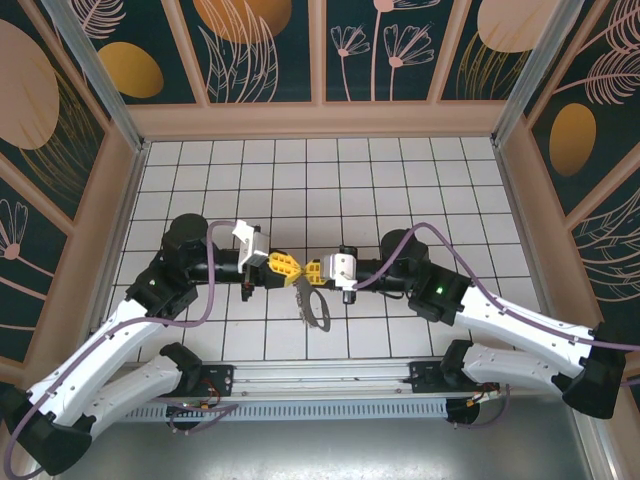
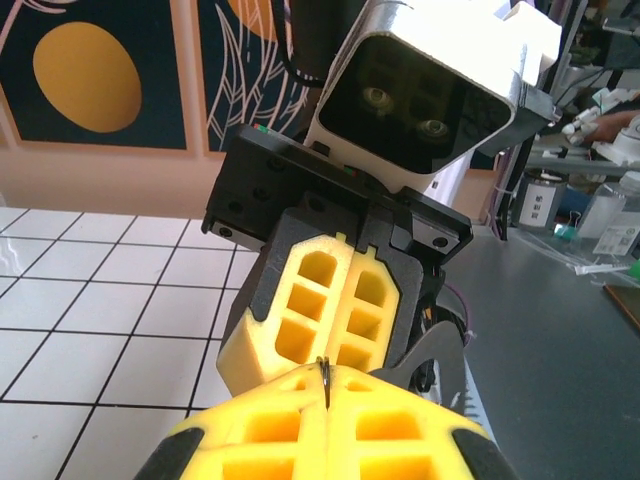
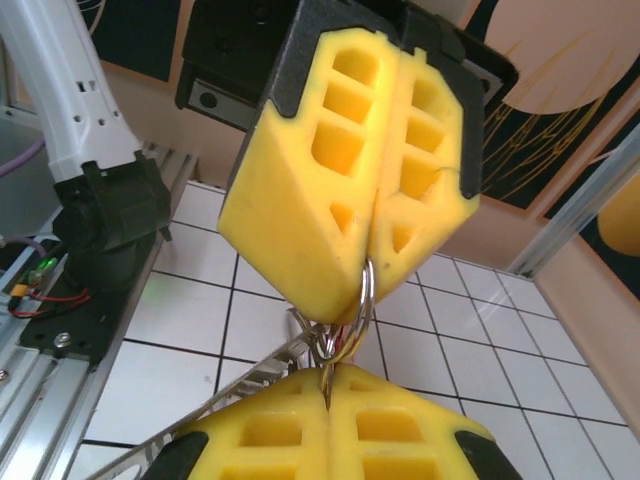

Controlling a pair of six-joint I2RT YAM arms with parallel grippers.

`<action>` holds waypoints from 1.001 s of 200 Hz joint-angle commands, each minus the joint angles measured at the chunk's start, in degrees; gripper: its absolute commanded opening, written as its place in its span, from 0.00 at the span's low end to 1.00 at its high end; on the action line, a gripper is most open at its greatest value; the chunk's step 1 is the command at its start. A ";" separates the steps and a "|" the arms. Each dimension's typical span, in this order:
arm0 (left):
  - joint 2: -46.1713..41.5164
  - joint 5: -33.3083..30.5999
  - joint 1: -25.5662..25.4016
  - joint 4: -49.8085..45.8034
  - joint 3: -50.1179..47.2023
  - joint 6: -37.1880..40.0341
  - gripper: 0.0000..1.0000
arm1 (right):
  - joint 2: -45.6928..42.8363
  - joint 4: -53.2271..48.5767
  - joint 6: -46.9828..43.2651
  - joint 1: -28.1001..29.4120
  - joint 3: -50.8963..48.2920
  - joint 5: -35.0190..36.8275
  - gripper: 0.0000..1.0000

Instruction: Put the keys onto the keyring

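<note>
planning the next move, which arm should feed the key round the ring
Right, probably. The right gripper is shut on a thin metal piece just below the ring and could work it along; the left gripper is clamped on the ring itself, so it serves better as the holder.

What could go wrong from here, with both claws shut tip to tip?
1. The left claw pinches the keyring only at its very fingertip seam; a tug could pull it free.
2. The right claw is shut on a thin metal piece that barely shows. Whether it is a key or the ring is unclear, so the grip may be shallow.
3. The body of the key hangs down and could swing or snag between the claws.
</note>
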 commanded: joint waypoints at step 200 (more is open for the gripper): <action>-0.94 -1.45 -0.21 9.67 -4.00 -7.83 0.00 | -0.09 13.81 -1.31 4.79 -2.77 8.64 0.10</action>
